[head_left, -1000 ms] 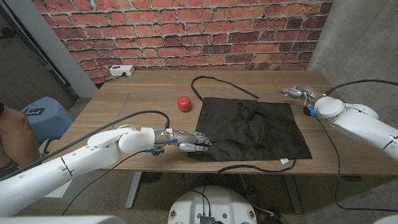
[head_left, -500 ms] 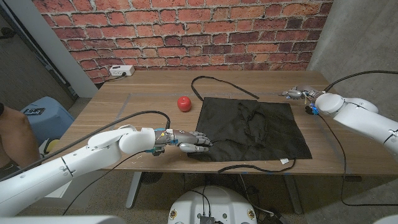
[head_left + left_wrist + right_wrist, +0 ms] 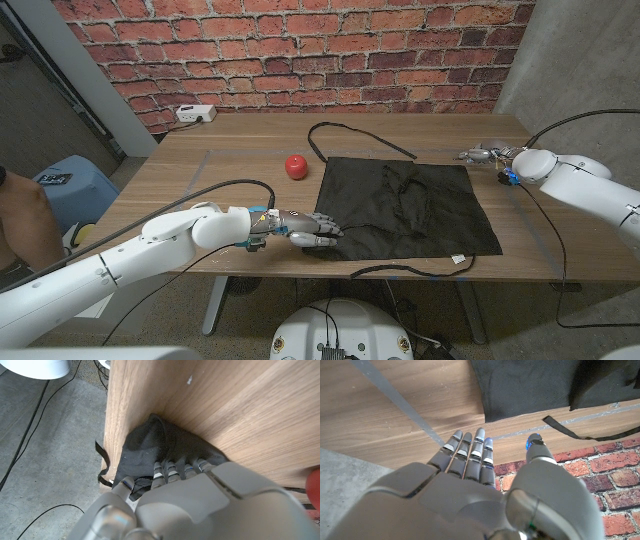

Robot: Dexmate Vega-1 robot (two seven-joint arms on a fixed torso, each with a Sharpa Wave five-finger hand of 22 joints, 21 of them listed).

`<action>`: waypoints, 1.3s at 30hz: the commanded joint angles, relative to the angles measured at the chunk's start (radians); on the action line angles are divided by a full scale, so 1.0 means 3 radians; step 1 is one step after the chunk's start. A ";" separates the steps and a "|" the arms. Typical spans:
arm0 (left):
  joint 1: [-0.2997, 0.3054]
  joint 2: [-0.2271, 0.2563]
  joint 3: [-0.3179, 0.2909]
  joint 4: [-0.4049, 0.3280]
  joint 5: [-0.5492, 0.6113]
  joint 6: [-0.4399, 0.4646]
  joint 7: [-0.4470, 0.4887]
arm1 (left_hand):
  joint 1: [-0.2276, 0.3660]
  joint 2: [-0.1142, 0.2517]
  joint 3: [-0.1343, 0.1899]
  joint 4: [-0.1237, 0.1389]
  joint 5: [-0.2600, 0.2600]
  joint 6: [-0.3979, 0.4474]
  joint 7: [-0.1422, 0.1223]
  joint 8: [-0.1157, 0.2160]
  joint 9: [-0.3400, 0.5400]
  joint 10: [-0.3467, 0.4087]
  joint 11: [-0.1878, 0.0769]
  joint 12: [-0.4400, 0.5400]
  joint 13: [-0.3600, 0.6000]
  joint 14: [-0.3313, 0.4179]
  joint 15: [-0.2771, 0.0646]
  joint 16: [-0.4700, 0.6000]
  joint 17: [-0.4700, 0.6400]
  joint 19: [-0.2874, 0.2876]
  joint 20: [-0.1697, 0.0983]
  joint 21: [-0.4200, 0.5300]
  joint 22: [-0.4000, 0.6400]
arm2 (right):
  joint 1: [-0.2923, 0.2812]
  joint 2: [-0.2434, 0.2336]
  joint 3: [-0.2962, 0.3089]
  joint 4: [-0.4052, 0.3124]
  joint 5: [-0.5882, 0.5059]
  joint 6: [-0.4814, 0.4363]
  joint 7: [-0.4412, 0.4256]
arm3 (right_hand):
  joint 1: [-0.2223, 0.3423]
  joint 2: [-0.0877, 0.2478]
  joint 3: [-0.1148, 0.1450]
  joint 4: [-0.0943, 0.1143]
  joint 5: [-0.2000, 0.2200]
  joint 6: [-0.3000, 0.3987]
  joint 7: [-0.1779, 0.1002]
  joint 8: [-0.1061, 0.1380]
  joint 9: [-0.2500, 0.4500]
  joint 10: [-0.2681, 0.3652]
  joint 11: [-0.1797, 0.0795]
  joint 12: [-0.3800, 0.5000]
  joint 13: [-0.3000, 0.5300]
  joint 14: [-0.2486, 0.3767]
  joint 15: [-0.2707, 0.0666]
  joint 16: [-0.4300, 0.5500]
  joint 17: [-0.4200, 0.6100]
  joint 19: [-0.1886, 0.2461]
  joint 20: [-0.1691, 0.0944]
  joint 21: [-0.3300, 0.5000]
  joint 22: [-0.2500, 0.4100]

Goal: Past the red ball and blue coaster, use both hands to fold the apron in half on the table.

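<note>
The black apron lies spread on the wooden table, right of the middle. A red ball sits just off its far left corner. My left hand is at the apron's near left corner by the table's front edge. In the left wrist view its fingers rest on the bunched black cloth, with the thumb at its edge. My right hand hovers just beyond the far right corner, its fingers straight and apart, holding nothing, a little short of the apron's edge.
One apron strap loops across the far table, and another trails along the front edge. A white power strip lies at the back left. Grey tape lines cross the wood. A blue stool and a person's arm are left of the table.
My right hand and arm have drifted slightly right and down, towards the apron's far right corner. My left hand has stayed on the near left corner.
</note>
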 commanded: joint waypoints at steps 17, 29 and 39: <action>-0.0006 -0.0019 0.0001 0.0009 -0.0016 -0.0024 -0.0028 | -0.0023 0.0017 -0.0008 -0.0007 -0.0007 0.0037 -0.0013 -0.0004 0.0018 0.0019 -0.0028 0.0001 0.0013 -0.0148 -0.0001 0.0010 0.0007 -0.0505 -0.0013 0.0030 0.0018 | 0.0349 0.0265 -0.0288 0.0451 -0.0259 0.0031 0.0300 | 0.0044 -0.0044 -0.0022 0.0008 0.0014 -0.0010 -0.0013 -0.0018 0.0021 0.0009 -0.0010 -0.0005 0.0023 0.0019 -0.0014 -0.0017 0.0014 0.0007 -0.0044 -0.0007 0.0009; -0.0036 -0.0039 0.0016 0.0052 -0.0028 -0.0055 -0.0040 | -0.0021 0.0020 -0.0004 -0.0007 -0.0006 0.0043 -0.0008 -0.0004 0.0019 0.0021 -0.0029 -0.0002 0.0013 -0.0148 -0.0001 0.0008 0.0006 -0.0504 -0.0012 0.0031 0.0018 | 0.0392 0.0302 -0.0341 0.0454 -0.0329 -0.0011 0.0322 | 0.0084 -0.0043 -0.0029 0.0024 0.0032 0.0109 -0.0036 0.0005 0.0029 0.0125 -0.0034 0.0066 0.0062 0.0142 -0.0066 0.0003 0.0025 0.0040 -0.0064 0.0001 0.0009; -0.0052 -0.0046 0.0022 0.0073 -0.0035 -0.0081 -0.0045 | -0.0020 0.0021 0.0001 -0.0007 -0.0005 0.0049 -0.0013 -0.0005 0.0019 0.0008 -0.0028 -0.0010 0.0013 -0.0149 -0.0006 0.0006 0.0006 -0.0499 -0.0012 0.0033 0.0017 | 0.0414 0.0350 -0.0388 0.0430 -0.0401 -0.0098 0.0289 | 0.0233 -0.0017 -0.0060 0.0031 0.0065 0.0566 -0.0138 0.0082 0.0083 0.0641 -0.0141 0.0528 0.0306 0.0611 -0.0247 0.0131 0.0118 0.0112 -0.0085 -0.0001 0.0006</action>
